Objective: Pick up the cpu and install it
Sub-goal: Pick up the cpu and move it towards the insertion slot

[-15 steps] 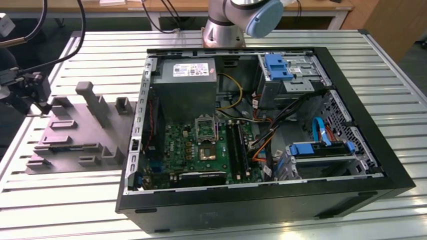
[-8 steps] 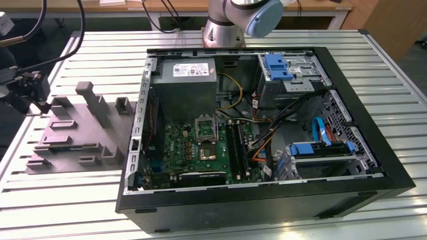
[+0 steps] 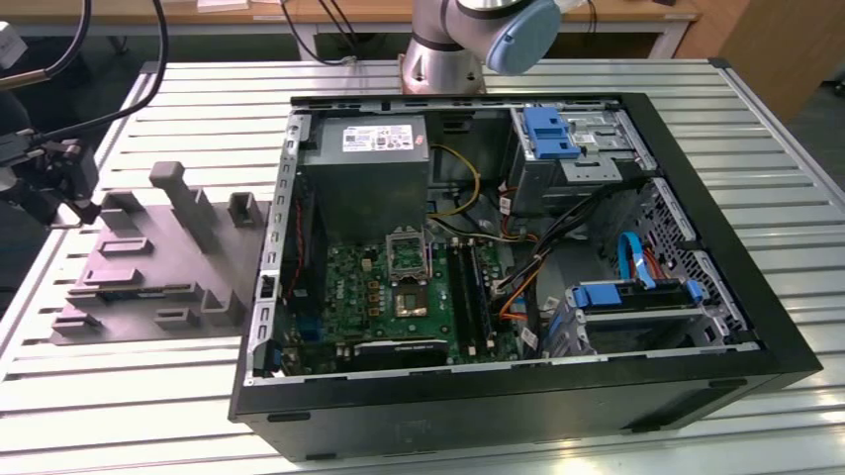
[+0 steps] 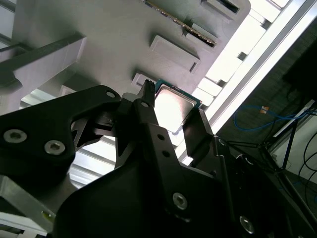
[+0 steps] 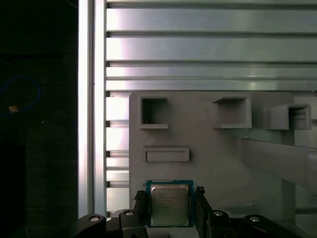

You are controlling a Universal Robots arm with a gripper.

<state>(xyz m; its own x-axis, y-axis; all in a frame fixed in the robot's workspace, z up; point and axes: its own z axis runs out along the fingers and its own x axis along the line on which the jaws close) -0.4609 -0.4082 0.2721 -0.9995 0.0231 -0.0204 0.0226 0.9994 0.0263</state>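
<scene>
- The grey arm [image 3: 446, 49] rises upright at the top of the exterior view, a blue-capped joint [image 3: 521, 30] bending off it.
- In both wrist views the black hand [image 5: 170, 193] reaches down, its two fingers [image 5: 200, 203] closed against opposite edges of the cpu [image 5: 169, 210].
- Screwed black linkages [image 4: 49, 144] spread out behind the fingers in the second wrist view.

Dull silvery metal cpu [image 5: 170, 205], matt grey plastic tray [image 5: 213, 158]
</scene>
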